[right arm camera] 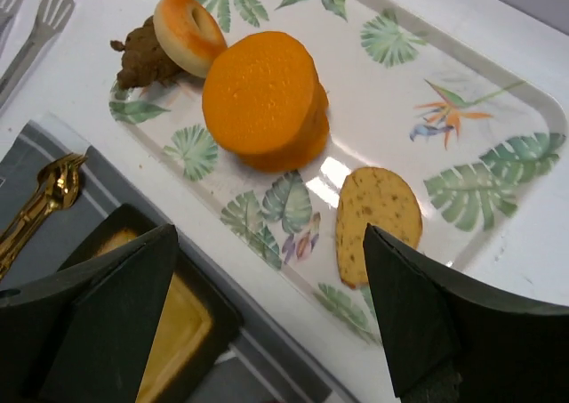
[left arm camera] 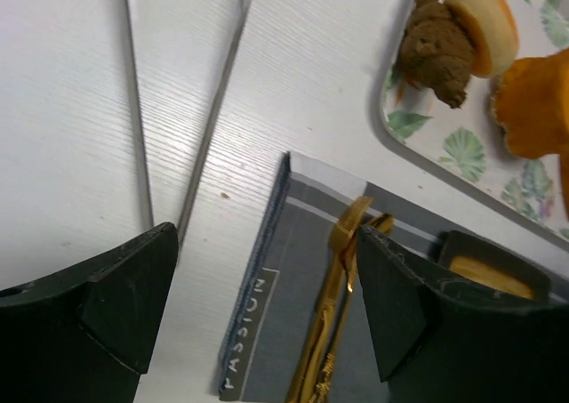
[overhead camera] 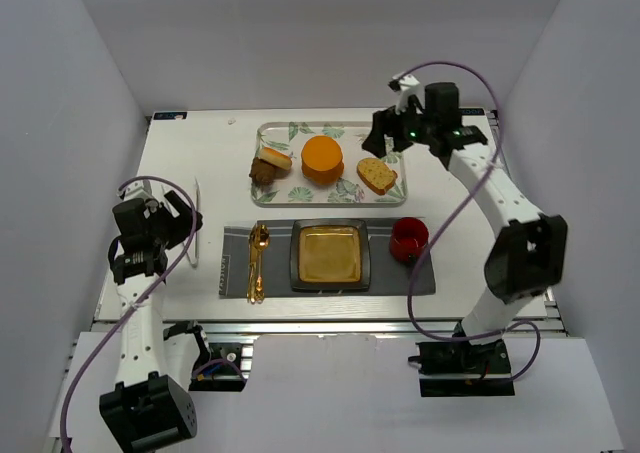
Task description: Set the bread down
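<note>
Flat tan-yellow bread slice (right arm camera: 375, 221) with brown crust lying on leafy white tray (right arm camera: 533, 109). Right end effector (right arm camera: 268, 270) hovering over tray, wide open. Left end effector (left arm camera: 265, 278) gaping open too.

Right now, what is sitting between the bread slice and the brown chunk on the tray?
The round orange food sits between the bread and the brown chunk on the tray; the top external view shows it plainly.

The left gripper (left arm camera: 265, 261) stands open to the left of a grey placemat (left arm camera: 267, 341) with gold cutlery (left arm camera: 331, 332) on it. Metal tongs (left arm camera: 137, 100) lie on the white table (left arm camera: 53, 109). At upper right, a leaf-patterned tray (left arm camera: 462, 154) holds a brown chunk (left arm camera: 434, 52) and an orange food (left arm camera: 533, 100).
</note>
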Motion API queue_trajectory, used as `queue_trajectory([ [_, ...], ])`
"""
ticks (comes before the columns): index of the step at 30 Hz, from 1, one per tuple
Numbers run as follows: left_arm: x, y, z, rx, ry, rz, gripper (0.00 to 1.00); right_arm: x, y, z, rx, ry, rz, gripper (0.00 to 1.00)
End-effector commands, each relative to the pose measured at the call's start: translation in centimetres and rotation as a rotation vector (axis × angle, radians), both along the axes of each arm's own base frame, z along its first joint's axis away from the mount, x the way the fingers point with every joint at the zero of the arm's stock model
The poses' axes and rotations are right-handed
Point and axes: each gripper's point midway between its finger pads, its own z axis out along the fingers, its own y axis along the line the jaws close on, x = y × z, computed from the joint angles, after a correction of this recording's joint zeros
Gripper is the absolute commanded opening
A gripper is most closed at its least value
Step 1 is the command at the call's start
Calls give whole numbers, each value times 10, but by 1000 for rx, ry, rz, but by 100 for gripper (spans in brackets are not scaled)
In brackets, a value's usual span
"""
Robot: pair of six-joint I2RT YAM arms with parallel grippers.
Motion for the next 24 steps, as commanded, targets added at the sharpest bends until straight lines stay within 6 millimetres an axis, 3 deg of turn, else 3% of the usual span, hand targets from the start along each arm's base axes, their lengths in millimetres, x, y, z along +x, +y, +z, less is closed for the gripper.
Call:
queue_trajectory([
  [1, 17, 27, 22, 134, -69, 57, 89, -37, -9, 24, 133, -118, 178, 89],
  [2, 17, 34, 18, 156, -53, 82, 89, -36, -26, 26, 113, -174, 159, 89],
  [3, 18, 40, 15, 172, -38, 103, 81, -60, -19, 39, 199, -199, 299, 89],
  [4, 19, 47, 4, 194, 7, 119, 71, -63, -33, 60, 232, -280, 316, 89],
  [5, 18, 53, -2, 215, 36, 139, 61, -75, -32, 67, 279, -296, 376, 89],
  [7, 19, 64, -16, 265, 88, 155, 33, -92, -31, 60, 343, -219, 413, 73],
  [8, 20, 66, -23, 273, 97, 155, 31, -94, -31, 54, 322, -211, 424, 62],
  [9, 19, 69, -29, 282, 113, 161, 33, -93, -30, 57, 309, -213, 435, 27],
  [10, 19, 70, -39, 286, 143, 153, 42, -91, -31, 48, 298, -186, 432, 14],
  [11, 20, 71, -45, 288, 150, 151, 55, -92, -32, 37, 296, -130, 408, 12],
  [12, 20, 71, -50, 288, 160, 152, 69, -93, -33, 29, 294, -104, 400, 20],
  [13, 21, 72, -55, 294, 169, 145, 82, -92, -35, 23, 271, -111, 396, 36],
  [14, 23, 73, -63, 292, 184, 143, 86, -94, -35, 18, 260, -96, 384, 60],
  [15, 26, 71, -73, 290, 200, 118, 90, -94, -37, 11, 236, -109, 375, 67],
  [17, 29, 69, -83, 283, 219, 97, 91, -97, -39, 6, 216, -106, 366, 75],
  [24, 52, 70, -107, 272, 276, 30, 92, -102, -39, -2, 215, -100, 365, 77],
])
